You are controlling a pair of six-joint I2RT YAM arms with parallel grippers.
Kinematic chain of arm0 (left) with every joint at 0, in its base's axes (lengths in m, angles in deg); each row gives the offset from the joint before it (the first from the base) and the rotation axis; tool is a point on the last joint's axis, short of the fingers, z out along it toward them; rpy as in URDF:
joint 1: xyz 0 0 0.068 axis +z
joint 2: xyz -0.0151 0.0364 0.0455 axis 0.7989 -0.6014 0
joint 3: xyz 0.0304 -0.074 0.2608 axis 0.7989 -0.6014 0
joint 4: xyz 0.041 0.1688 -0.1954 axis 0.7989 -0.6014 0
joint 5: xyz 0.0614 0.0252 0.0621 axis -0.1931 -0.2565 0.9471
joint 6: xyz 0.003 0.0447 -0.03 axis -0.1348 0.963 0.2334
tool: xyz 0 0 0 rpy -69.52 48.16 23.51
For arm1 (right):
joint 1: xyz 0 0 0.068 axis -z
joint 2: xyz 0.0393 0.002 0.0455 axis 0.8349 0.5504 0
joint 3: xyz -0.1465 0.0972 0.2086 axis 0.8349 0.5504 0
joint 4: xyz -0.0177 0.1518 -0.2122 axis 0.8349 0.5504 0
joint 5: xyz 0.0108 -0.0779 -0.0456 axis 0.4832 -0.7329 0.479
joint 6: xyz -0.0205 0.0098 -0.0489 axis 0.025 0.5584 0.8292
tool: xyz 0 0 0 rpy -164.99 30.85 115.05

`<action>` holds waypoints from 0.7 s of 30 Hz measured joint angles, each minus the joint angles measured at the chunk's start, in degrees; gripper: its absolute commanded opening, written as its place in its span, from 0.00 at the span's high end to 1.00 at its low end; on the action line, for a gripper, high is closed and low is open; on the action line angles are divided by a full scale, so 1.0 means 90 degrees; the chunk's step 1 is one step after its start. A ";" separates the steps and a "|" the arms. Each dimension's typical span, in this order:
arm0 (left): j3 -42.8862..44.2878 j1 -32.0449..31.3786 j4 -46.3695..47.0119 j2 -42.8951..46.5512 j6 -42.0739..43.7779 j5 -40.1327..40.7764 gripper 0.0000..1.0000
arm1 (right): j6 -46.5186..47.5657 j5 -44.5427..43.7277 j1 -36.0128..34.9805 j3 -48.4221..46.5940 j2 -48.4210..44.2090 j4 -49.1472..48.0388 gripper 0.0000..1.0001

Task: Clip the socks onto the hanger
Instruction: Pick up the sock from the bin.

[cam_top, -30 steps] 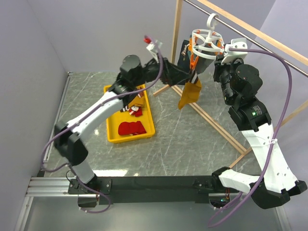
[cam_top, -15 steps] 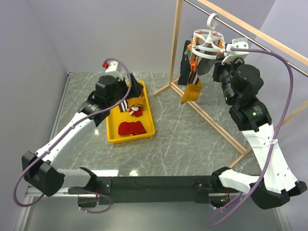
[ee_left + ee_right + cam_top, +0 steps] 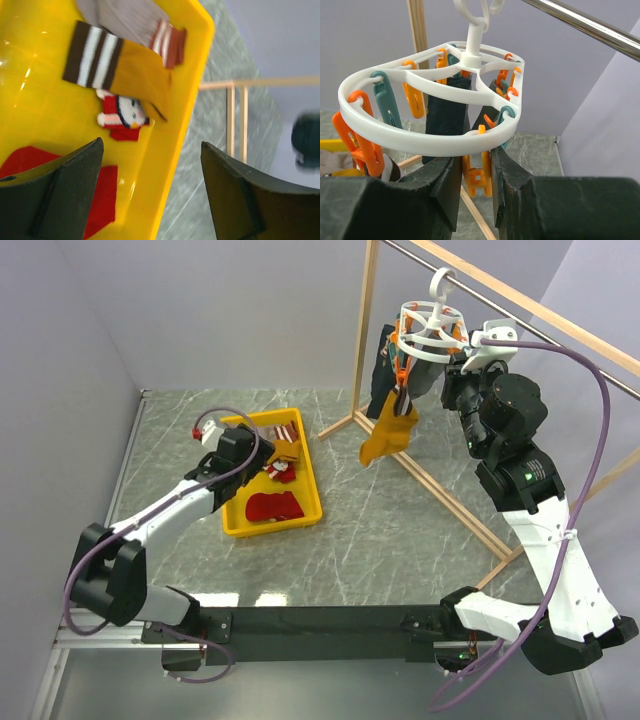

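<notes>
Above the yellow tray
My left gripper hangs wide open above the socks; my right gripper pinches an orange clip under the hanger.

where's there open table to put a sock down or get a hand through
Bare table lies between the yellow tray and the base rail of the wooden frame, and along the near strip before the arm bases. Crowded: the tray under the left claw, and below the hanger where socks dangle.
</notes>
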 measured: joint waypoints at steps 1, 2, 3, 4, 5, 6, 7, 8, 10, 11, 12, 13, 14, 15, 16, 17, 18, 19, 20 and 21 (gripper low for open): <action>0.0002 0.0012 0.0056 -0.0121 -0.0260 0.0117 0.17 | 0.0000 0.0010 0.0000 -0.0005 0.0002 0.0005 0.97; 0.0005 0.0027 0.0075 -0.0245 -0.0512 0.0255 0.19 | 0.0000 0.0015 0.0000 -0.0010 0.0007 0.0007 0.97; 0.0005 0.0044 0.0095 -0.0342 -0.0724 0.0381 0.20 | -0.0002 0.0017 0.0000 -0.0012 0.0012 0.0007 0.97; 0.0005 0.0075 0.0136 -0.0442 -0.0952 0.0495 0.21 | -0.0002 0.0029 0.0000 -0.0012 0.0015 0.0007 0.97; 0.0005 0.0102 0.0180 -0.0529 -0.1115 0.0590 0.24 | -0.0002 0.0036 0.0000 -0.0012 0.0017 0.0007 0.97; 0.0005 0.0143 0.0265 -0.0639 -0.1285 0.0678 0.25 | -0.0002 0.0039 0.0000 -0.0012 0.0022 0.0010 0.97; 0.0005 0.0189 0.0347 -0.0724 -0.1379 0.0712 0.26 | -0.0002 0.0049 0.0000 -0.0012 0.0027 0.0012 0.97; 0.0005 0.0250 0.0495 -0.0860 -0.1447 0.0714 0.26 | -0.0002 0.0061 0.0002 -0.0012 0.0029 0.0017 0.97; 0.0007 0.0418 0.0884 -0.1214 -0.1450 0.0682 0.27 | 0.0000 0.0075 0.0002 -0.0012 0.0039 0.0019 0.97; 0.0017 0.0505 0.1061 -0.1426 -0.1409 0.0631 0.28 | 0.0000 0.0080 0.0002 -0.0012 0.0039 0.0022 0.97; 0.0041 0.0573 0.1183 -0.1603 -0.1338 0.0578 0.29 | 0.0000 0.0080 0.0002 -0.0012 0.0041 0.0022 0.97; 0.0080 0.0653 0.1314 -0.1829 -0.1207 0.0498 0.31 | 0.0002 0.0080 0.0002 -0.0012 0.0039 0.0022 0.97; 0.0117 0.0729 0.1433 -0.2045 -0.1073 0.0413 0.31 | 0.0005 0.0080 0.0002 -0.0012 0.0041 0.0019 0.97; 0.0148 0.0794 0.1535 -0.2222 -0.0935 0.0328 0.32 | 0.0007 0.0080 0.0002 -0.0012 0.0039 0.0017 0.97; 0.0165 0.0831 0.1625 -0.2339 -0.0833 0.0270 0.33 | 0.0007 0.0080 0.0002 -0.0012 0.0041 0.0017 0.97; 0.0170 0.0865 0.1727 -0.2463 -0.0709 0.0189 0.34 | 0.0012 0.0080 0.0002 -0.0012 0.0041 0.0019 0.97; 0.0170 0.0886 0.1838 -0.2565 -0.0578 0.0119 0.34 | 0.0017 0.0080 0.0002 -0.0012 0.0041 0.0019 0.97; 0.0170 0.0899 0.1919 -0.2637 -0.0495 0.0053 0.34 | 0.0024 0.0080 0.0002 -0.0012 0.0041 0.0019 0.97; 0.0170 0.0908 0.2045 -0.2715 -0.0381 -0.0010 0.34 | 0.0029 0.0080 0.0002 -0.0012 0.0041 0.0019 0.97; 0.0170 0.0916 0.2144 -0.2771 -0.0313 -0.0053 0.34 | 0.0034 0.0080 0.0005 -0.0015 0.0041 0.0019 0.97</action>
